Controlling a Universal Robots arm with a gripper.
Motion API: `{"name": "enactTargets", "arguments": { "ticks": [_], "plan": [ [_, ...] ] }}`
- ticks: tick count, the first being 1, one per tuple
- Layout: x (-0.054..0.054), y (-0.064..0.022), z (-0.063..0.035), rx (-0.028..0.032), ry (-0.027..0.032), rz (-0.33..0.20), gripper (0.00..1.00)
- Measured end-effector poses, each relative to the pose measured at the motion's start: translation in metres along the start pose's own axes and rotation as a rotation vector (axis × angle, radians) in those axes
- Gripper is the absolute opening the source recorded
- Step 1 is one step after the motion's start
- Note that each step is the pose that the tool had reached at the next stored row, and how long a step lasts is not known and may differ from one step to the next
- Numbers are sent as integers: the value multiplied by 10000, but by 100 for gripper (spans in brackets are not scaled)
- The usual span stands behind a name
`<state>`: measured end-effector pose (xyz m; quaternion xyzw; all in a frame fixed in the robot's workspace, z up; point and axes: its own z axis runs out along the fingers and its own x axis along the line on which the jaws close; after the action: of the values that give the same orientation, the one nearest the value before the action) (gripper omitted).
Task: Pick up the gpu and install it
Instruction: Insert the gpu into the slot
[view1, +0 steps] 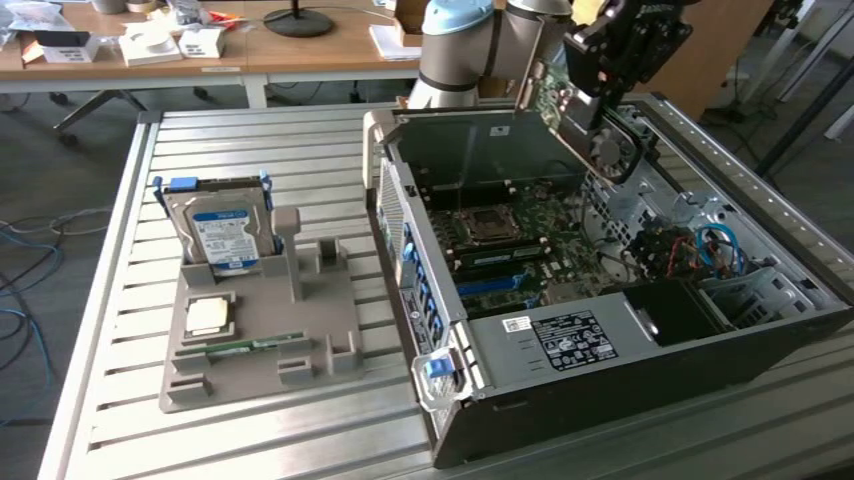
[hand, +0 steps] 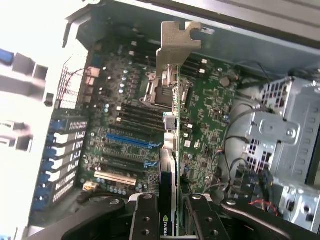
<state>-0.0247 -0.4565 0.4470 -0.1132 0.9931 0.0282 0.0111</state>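
Note:
The gpu (view1: 587, 120) hangs upright over the open computer case (view1: 441, 330), its round fan facing the exterior camera. My gripper (view1: 603, 75) is shut on the card's top edge. In the wrist view the gpu (hand: 172, 125) is seen edge-on, with its silvery bracket (hand: 177, 45) at the far end. The black fingers (hand: 146, 217) clamp it from both sides, so the gripper (hand: 171, 217) sits right on the card. Beneath it lies the green motherboard (hand: 210, 115) with a blue expansion slot (hand: 127, 140) and several black slots.
A grey holder (view1: 254, 340) at the exterior view's left carries a blue-labelled hard drive (view1: 220, 225), a processor chip (view1: 207, 318) and a green memory stick (view1: 247, 347). Inside the case are a silver drive cage (hand: 282, 130), coloured cables (view1: 707, 250) and a black power supply (view1: 681, 310).

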Motion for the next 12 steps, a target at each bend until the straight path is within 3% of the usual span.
{"name": "enactTargets", "arguments": {
  "ticks": [12],
  "plan": [
    [0, 0, 4, -51, 119, -2180, 26]
  ]
}}
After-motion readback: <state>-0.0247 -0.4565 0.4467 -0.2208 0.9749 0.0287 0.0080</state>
